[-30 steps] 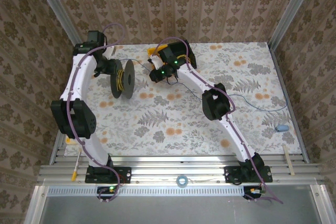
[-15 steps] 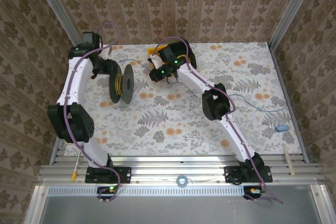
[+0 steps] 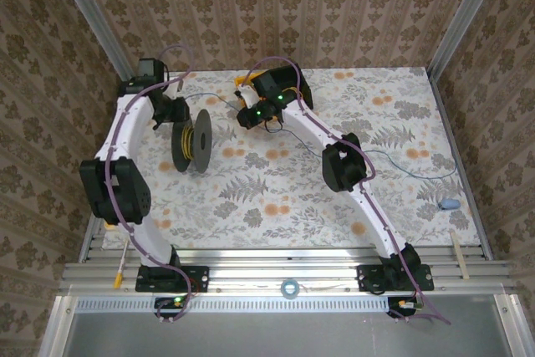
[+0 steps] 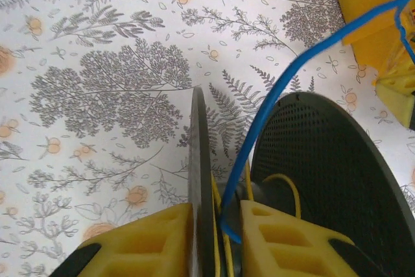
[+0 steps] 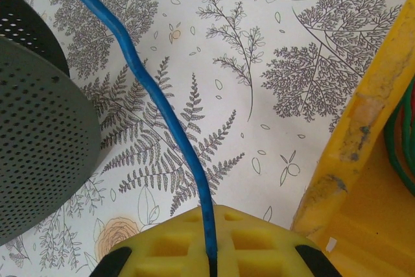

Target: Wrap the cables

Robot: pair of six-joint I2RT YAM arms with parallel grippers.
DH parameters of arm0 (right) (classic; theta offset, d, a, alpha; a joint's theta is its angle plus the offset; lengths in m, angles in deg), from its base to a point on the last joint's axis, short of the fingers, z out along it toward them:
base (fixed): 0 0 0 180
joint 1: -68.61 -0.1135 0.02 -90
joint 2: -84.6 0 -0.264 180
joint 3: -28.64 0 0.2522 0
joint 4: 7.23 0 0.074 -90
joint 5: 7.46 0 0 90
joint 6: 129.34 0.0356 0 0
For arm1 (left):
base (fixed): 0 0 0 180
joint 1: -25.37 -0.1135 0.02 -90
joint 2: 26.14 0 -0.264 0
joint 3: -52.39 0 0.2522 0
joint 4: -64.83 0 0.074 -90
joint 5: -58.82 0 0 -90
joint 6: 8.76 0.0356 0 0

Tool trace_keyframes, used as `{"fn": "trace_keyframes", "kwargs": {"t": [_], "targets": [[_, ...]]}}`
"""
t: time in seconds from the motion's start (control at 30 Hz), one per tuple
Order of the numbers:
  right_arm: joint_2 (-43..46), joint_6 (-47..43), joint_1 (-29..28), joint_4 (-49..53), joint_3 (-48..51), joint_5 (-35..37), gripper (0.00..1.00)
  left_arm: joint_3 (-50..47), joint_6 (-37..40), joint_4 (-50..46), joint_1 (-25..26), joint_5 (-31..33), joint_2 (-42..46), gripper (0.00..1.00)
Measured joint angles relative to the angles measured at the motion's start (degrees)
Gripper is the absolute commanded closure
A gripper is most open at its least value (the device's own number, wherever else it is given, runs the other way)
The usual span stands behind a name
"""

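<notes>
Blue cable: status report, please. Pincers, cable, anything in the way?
Left pincer shut on spool flange. Right pincer shut on blue cable, which runs to spool. Yellow box close beside it.

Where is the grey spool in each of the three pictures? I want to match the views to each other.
Top external: the spool stands on edge, left of centre.
Left wrist: its dark perforated flange sits at lower right; a thin second flange rises at centre.
Right wrist: its flange curves in at the left edge.
Shared landmark: the blue cable, which runs from the spool into the right gripper.
</notes>
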Motion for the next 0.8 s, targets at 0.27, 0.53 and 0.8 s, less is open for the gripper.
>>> {"fn": "trace_keyframes", "kwargs": {"t": [0.27, 0.53, 0.8], "targets": [[0.0, -0.04, 0.0, 0.81, 0.0, 0.0, 1.0, 0.0, -0.52, 0.74, 0.42, 0.74, -2.49, 0.91], [0.0, -0.04, 0.0, 1.01, 0.0, 0.02, 1.0, 0.66, -0.9, 0.42, 0.76, 0.83, -3.02, 1.0], [-0.02, -0.02, 0.63, 1.07, -0.39, -0.02, 1.0, 3.17, 0.44, -3.1, 0.7, 1.46, -3.39, 1.0]]}}
